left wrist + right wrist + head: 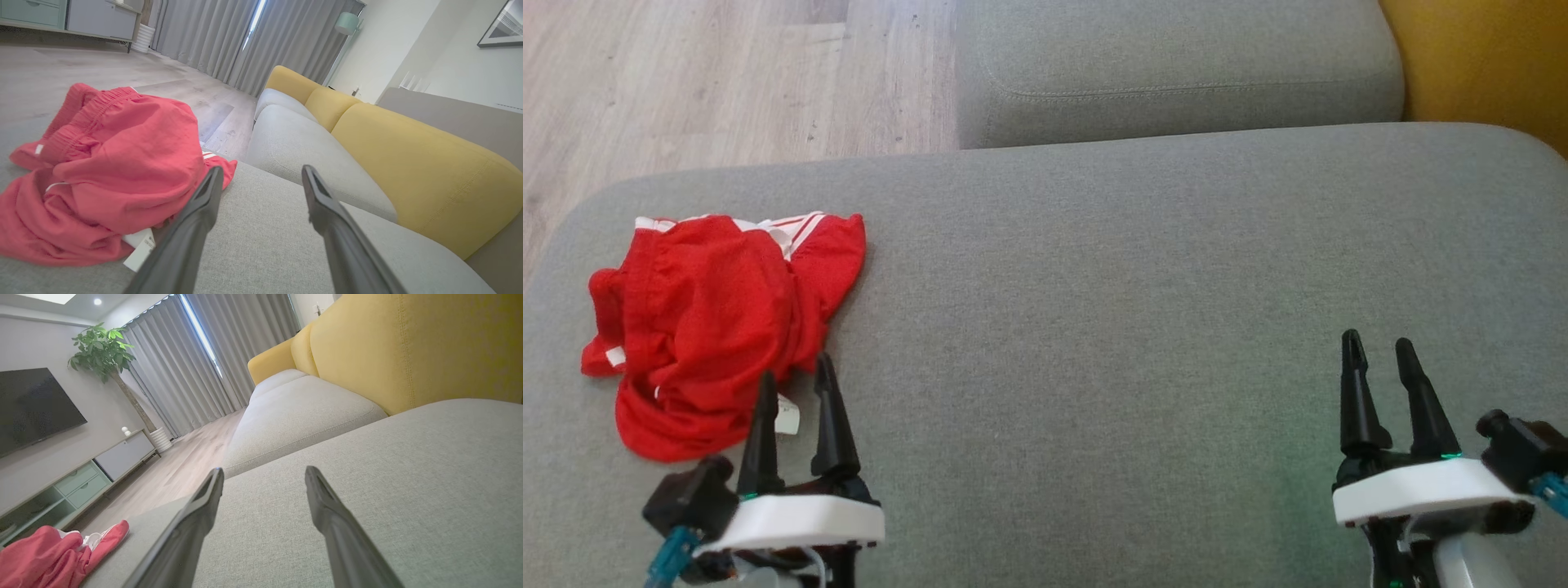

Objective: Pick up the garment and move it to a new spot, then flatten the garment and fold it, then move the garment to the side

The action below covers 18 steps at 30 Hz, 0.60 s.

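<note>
The garment is a pair of red shorts with white stripes, crumpled in a heap at the left of the grey sofa cushion. A white tag pokes out at its near edge. My left gripper stands open at the heap's near right edge, its left finger over the cloth, nothing between the fingers. In the left wrist view the garment lies left of the open left gripper. My right gripper is open over bare cushion at the right, far from the garment, as the right wrist view's open right gripper confirms.
A second grey cushion lies beyond the seat, with a yellow backrest at the right. Wood floor borders the cushion's far left edge. A TV cabinet, a plant and curtains stand across the room.
</note>
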{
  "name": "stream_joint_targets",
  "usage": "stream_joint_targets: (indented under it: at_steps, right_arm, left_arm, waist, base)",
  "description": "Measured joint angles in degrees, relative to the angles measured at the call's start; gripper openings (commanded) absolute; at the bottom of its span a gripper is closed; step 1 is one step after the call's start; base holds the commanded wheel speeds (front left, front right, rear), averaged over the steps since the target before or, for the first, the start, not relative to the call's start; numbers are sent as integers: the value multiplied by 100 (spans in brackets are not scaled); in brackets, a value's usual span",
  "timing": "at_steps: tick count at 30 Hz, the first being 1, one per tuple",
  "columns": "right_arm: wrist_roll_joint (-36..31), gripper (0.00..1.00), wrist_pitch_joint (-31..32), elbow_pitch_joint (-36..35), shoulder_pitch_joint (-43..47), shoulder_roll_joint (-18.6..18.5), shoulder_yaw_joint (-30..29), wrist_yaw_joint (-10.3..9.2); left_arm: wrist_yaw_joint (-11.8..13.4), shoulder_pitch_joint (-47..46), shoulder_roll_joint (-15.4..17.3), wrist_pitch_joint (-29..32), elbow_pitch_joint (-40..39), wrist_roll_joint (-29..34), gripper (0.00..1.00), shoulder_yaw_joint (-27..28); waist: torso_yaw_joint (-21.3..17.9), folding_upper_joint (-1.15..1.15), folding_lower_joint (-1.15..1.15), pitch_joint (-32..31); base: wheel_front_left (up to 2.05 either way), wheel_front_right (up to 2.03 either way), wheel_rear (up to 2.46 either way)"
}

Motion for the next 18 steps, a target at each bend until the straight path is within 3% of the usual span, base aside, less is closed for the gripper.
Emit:
stream_joint_targets:
  at_steps: [18]
  right_arm:
    - [-1376, 100, -315, 292, 88, -2, 1, 0]
  left_arm:
    - [144, 65, 12, -303, 113, 1490, 100, -270]
  waist:
    - [-23, 0, 0, -13]
  base:
    - [0, 0, 0]
